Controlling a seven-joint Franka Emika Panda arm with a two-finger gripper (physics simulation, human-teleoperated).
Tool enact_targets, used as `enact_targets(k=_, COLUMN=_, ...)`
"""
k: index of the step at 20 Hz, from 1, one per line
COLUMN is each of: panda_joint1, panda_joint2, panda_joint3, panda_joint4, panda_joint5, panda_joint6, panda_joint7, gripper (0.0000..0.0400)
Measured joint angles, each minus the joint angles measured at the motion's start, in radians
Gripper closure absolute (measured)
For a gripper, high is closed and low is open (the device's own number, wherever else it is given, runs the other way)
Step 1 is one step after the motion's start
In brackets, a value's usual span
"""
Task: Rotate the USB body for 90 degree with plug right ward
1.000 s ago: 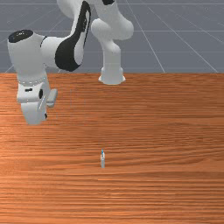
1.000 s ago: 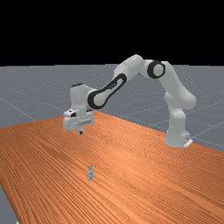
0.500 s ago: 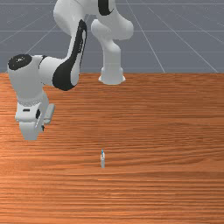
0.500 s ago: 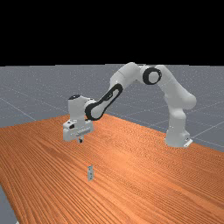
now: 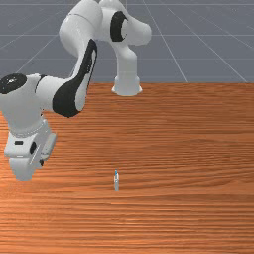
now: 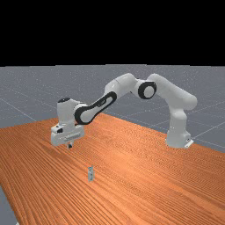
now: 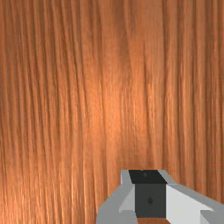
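Over the streaky table (image 6: 145, 184), grey floor (image 6: 30, 85) beyond, the end effector (image 6: 70, 145) hangs, how wide I can't tell

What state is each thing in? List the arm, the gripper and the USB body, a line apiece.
Arm: bent, reaching toward the far view's left.
Gripper: raised, apart from the USB body.
USB body: on the table, not held.

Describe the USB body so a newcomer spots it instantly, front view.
Find the arm's white base at the far edge of the orange-brown table, then drop down the front view, slightly left. The USB body is the small, narrow, pale grey piece there, long side running up the picture. Unlike the white-and-black arm, it has a blue end, facing the base.
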Motion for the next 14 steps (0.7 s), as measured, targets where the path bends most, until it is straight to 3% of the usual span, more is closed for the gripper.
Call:
enact_targets(k=1, panda_joint1=0.000, panda_joint2=0.062, panda_joint3=0.000, panda_joint4=0.116, panda_joint5=0.002, panda_joint6=-0.053, panda_joint7=0.017, gripper=0.0400)
enact_targets(k=2, panda_joint1=-0.001, panda_joint2=0.062, panda_joint3=0.006, panda_joint4=0.109, panda_joint5=-0.005, panda_joint6=-0.048, panda_joint7=-0.023, gripper=0.0400)
enact_targets(k=14, panda_joint1=0.120, panda_joint2=-0.078, panda_joint3=0.008, panda_joint4=-0.148, panda_joint5=-0.003, panda_joint6=0.061, panda_joint7=0.148, gripper=0.0400)
